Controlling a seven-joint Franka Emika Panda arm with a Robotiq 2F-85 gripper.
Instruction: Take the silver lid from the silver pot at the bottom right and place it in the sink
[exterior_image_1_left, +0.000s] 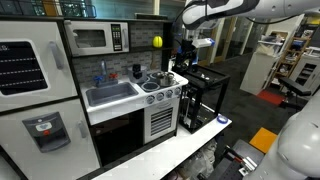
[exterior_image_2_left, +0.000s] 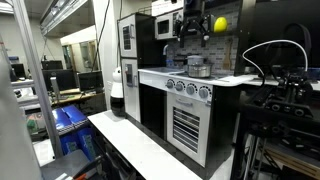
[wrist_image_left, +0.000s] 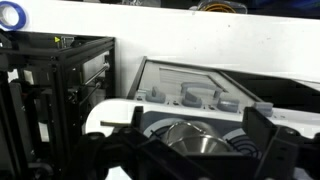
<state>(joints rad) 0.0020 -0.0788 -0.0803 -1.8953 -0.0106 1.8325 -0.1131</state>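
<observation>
The silver pot (exterior_image_1_left: 161, 80) stands on the stove of the white toy kitchen, to the right of the sink (exterior_image_1_left: 110, 94). It also shows in an exterior view (exterior_image_2_left: 197, 68). In the wrist view the silver lid (wrist_image_left: 190, 138) sits on the pot, shiny and domed with a thin wire handle. My gripper (exterior_image_1_left: 185, 52) hangs above the stove, apart from the pot, and shows in both exterior views (exterior_image_2_left: 192, 30). In the wrist view its dark fingers (wrist_image_left: 198, 122) stand wide open on either side of the lid and hold nothing.
An empty burner lies close beside the silver pot on the stove. A yellow ball (exterior_image_1_left: 157, 41) sits on the shelf above the stove, next to the microwave (exterior_image_1_left: 92, 39). Grey knobs (wrist_image_left: 190, 96) line the stove's front edge. A black frame (exterior_image_1_left: 205, 95) stands right of the kitchen.
</observation>
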